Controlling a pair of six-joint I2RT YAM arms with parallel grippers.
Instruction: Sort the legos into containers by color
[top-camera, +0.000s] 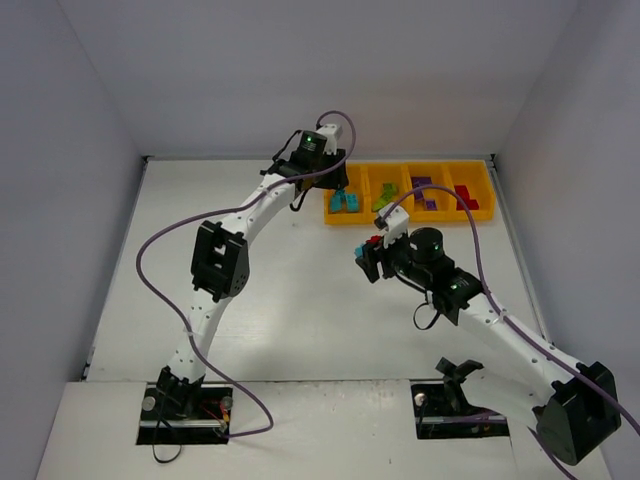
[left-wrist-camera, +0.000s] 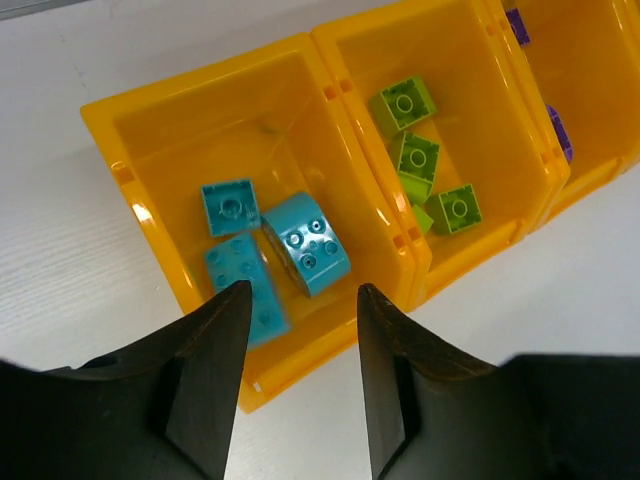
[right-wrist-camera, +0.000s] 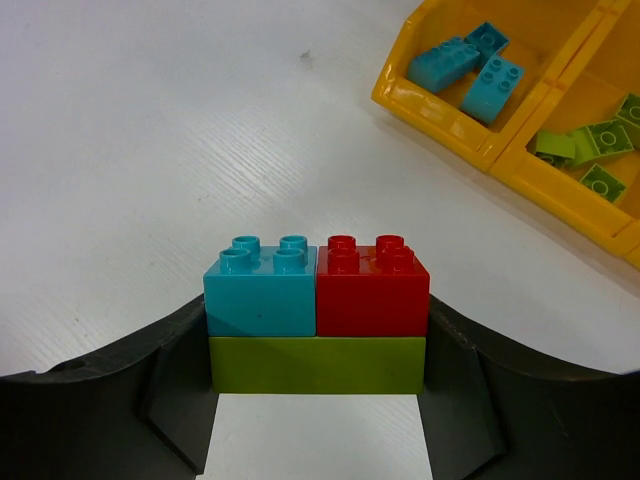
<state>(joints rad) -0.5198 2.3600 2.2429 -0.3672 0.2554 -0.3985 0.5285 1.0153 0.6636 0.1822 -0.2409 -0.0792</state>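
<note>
You had the left gripper (left-wrist-camera: 300, 300) open and empty. It hung over the back left part of the leftmost compartment of the tray (top-camera: 400, 216), which sat at the upper right of the top view. Three teal bricks (left-wrist-camera: 285, 250) lay in that compartment, and lime bricks (left-wrist-camera: 420, 155) in the next. Your right gripper (right-wrist-camera: 316, 345) was clamped on a cluster (right-wrist-camera: 316, 300) of teal and red on a lime base. It was held over bare desk (top-camera: 290, 300), clear of the tray's lower left corner, with open room to the left.

tray (left-wrist-camera: 200, 100): orange-yellow | brick cluster (right-wrist-camera: 316, 320): teal, red on lime | table (right-wrist-camera: 150, 120): white | jaws: black
</note>
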